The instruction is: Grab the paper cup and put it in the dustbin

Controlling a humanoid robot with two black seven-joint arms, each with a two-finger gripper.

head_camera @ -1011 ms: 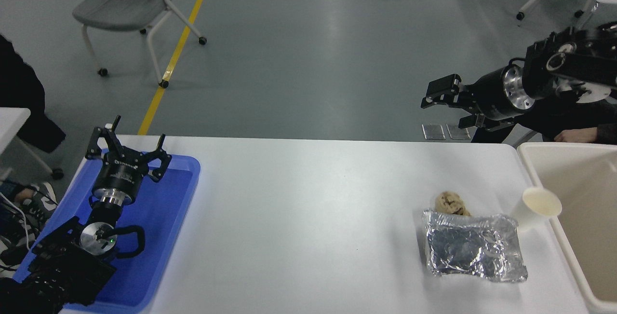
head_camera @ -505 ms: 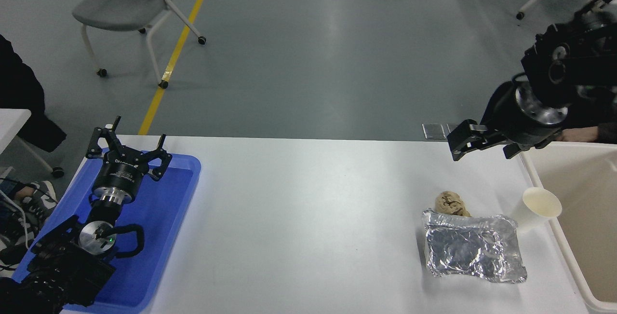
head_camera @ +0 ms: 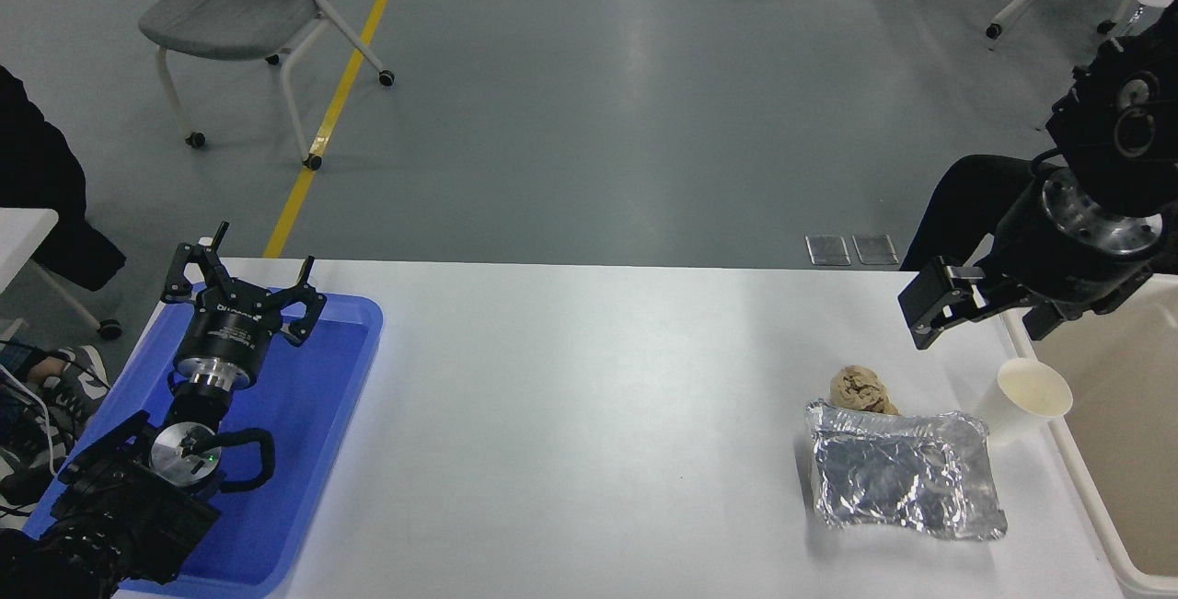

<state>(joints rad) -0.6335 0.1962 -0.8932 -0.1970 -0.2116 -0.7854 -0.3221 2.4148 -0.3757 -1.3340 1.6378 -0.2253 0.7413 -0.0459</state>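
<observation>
The paper cup (head_camera: pixel 1026 404) stands upright on the white table near its right edge, close against the outer wall of the cream dustbin (head_camera: pixel 1134 452). My right gripper (head_camera: pixel 985 321) hangs open over the table's far right corner. It is just behind and above the cup, not touching it, with one finger (head_camera: pixel 928 306) out to the left. At the lower left, my left gripper (head_camera: pixel 244 291) is parked open over the blue tray.
A crinkled silver foil bag (head_camera: pixel 906 475) lies just left of the cup, with a crumpled brown paper ball (head_camera: pixel 860 389) behind it. The blue tray (head_camera: pixel 322 415) is at the left end. A person in dark clothes (head_camera: pixel 962 203) sits beyond the far right corner. Chairs stand on the floor.
My right arm has swung nearer and to the right, from over the floor beyond the table to just behind the cup. Cup, bag and left arm have stayed put.
</observation>
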